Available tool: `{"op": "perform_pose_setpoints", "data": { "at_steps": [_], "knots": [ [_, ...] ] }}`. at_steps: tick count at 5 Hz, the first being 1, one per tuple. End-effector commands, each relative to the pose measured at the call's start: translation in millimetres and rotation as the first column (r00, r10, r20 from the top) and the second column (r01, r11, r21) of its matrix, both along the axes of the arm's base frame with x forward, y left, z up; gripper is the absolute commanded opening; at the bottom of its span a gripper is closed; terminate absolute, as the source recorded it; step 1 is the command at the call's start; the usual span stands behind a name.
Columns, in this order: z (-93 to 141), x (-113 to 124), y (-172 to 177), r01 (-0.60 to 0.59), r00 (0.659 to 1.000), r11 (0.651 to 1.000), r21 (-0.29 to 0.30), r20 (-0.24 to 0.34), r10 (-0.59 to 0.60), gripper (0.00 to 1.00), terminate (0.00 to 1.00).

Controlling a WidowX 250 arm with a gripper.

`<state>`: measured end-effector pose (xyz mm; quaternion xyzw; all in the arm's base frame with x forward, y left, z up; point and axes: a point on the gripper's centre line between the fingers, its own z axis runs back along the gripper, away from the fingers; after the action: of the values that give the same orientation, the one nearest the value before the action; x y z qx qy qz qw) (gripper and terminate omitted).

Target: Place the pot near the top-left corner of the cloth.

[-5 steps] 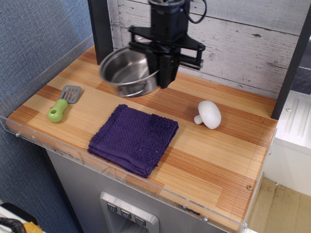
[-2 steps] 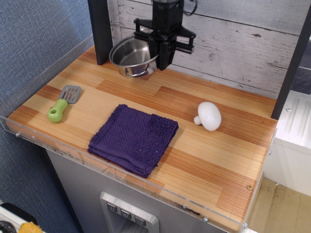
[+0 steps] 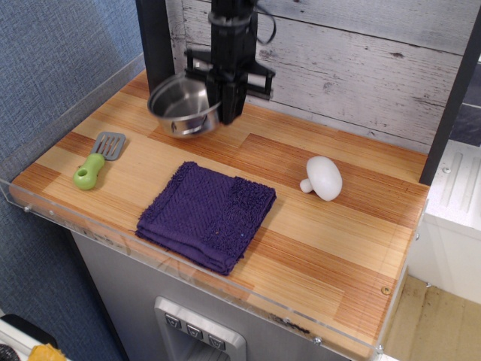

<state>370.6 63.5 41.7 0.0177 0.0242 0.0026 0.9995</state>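
Observation:
The shiny steel pot [image 3: 182, 107] hangs tilted at the back left of the wooden counter, low over the boards. My black gripper [image 3: 225, 107] is shut on the pot's right rim and holds it. The dark purple cloth [image 3: 207, 215] lies flat near the front edge, in front of and a little right of the pot. The pot is beyond the cloth's top-left corner, with a strip of bare wood between them.
A green-handled spatula [image 3: 97, 162] lies at the left, beside the cloth. A white mushroom toy [image 3: 322, 178] sits to the right of the cloth. A dark post [image 3: 154, 37] and the plank wall stand behind the pot. A clear rim [image 3: 90, 226] runs along the front edge.
The gripper with the pot moved back, then came left and down toward the counter. The cloth, spatula and mushroom have not moved.

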Motion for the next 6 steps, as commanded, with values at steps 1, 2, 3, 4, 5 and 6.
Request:
{"op": "perform_pose_setpoints", "data": {
  "at_steps": [1,2,3,4,5,6],
  "knots": [
    [-4,-13,-5,0.033,0.999,0.999,0.001,0.006,-0.033,0.0,0.0],
    [-18,-13,-3,0.02,1.0,1.0,-0.019,-0.006,-0.02,0.0,0.0],
    [-26,-12,-3,0.013,1.0,1.0,-0.017,0.003,-0.013,0.0,0.0],
    [-29,-12,-6,0.018,1.0,1.0,-0.024,0.0,-0.018,1.0,0.0],
    [-21,-11,-13,0.023,1.0,0.999,-0.039,0.02,-0.022,1.0,0.0],
    [3,-13,-20,0.035,0.998,0.999,-0.039,0.06,-0.033,1.0,0.0]
  ]
}}
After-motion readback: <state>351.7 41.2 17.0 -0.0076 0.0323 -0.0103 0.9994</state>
